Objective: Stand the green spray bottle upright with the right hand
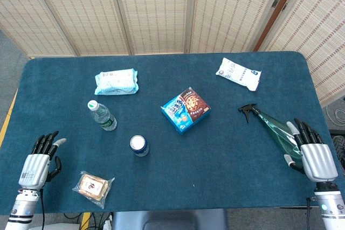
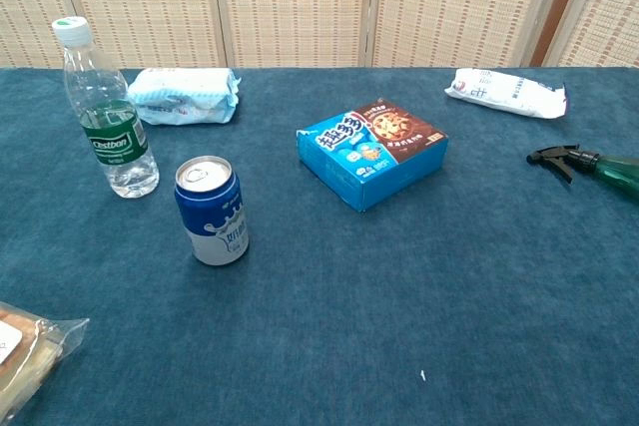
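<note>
Two hands seen from the head view: right hand [image 1: 311,152] open above the lying green plastic spray bottle [image 1: 275,129], black nozzle pointing away to its left; left hand [image 1: 40,160] holding nothing, fingers apart. From the chest view: only the bottle's nozzle end, lying at far right.

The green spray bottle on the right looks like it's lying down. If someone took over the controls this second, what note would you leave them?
Right hand: at the base end of the green spray bottle, fingers open above it, not touching.
Left hand: holds nothing, raised above the near left of the table.
Bottle: on its side near the table's right edge, black trigger head pointing toward the middle.
Done: nothing yet.
Left: reach down and take hold, tip the bottle up onto its base, let go.
</note>
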You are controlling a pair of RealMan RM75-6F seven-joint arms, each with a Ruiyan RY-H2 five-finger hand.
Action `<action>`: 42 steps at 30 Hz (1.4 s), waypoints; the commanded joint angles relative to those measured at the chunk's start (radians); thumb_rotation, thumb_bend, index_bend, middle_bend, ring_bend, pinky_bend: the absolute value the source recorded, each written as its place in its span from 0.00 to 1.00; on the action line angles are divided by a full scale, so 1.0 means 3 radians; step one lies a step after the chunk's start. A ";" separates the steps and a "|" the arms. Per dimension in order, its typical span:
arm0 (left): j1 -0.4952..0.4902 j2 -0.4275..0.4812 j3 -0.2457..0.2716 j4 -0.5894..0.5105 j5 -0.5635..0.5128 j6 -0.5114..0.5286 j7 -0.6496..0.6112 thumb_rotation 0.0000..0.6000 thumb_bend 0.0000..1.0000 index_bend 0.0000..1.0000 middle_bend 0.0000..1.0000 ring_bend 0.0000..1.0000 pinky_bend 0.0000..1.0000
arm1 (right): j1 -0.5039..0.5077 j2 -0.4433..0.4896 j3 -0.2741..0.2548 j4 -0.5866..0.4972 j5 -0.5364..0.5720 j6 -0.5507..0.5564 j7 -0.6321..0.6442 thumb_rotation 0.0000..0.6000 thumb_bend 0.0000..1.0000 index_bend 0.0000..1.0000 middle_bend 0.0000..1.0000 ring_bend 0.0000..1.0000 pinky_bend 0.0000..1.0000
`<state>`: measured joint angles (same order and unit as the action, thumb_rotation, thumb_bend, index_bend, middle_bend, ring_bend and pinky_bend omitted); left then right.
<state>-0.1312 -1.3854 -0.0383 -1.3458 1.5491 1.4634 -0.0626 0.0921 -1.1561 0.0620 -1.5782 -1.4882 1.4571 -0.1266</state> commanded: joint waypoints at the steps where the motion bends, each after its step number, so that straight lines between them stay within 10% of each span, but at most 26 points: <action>1: 0.0106 0.0765 -0.0024 -0.0814 -0.0251 0.0046 0.0663 1.00 0.74 0.18 0.07 0.07 0.00 | -0.0006 -0.0001 -0.0003 0.0005 -0.0004 0.0009 0.0001 1.00 0.21 0.00 0.02 0.02 0.17; 42: 0.0126 0.0678 0.0130 -0.0486 -0.0006 0.0045 0.0292 1.00 0.74 0.18 0.07 0.07 0.00 | 0.0150 -0.0308 0.0269 0.0693 0.0470 -0.0300 0.0428 1.00 0.21 0.00 0.07 0.02 0.17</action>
<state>-0.0923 -1.1788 -0.0016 -1.4971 1.5459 1.4806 0.0314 0.1335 -1.2475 0.1394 -1.3729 -1.3540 1.3741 0.0047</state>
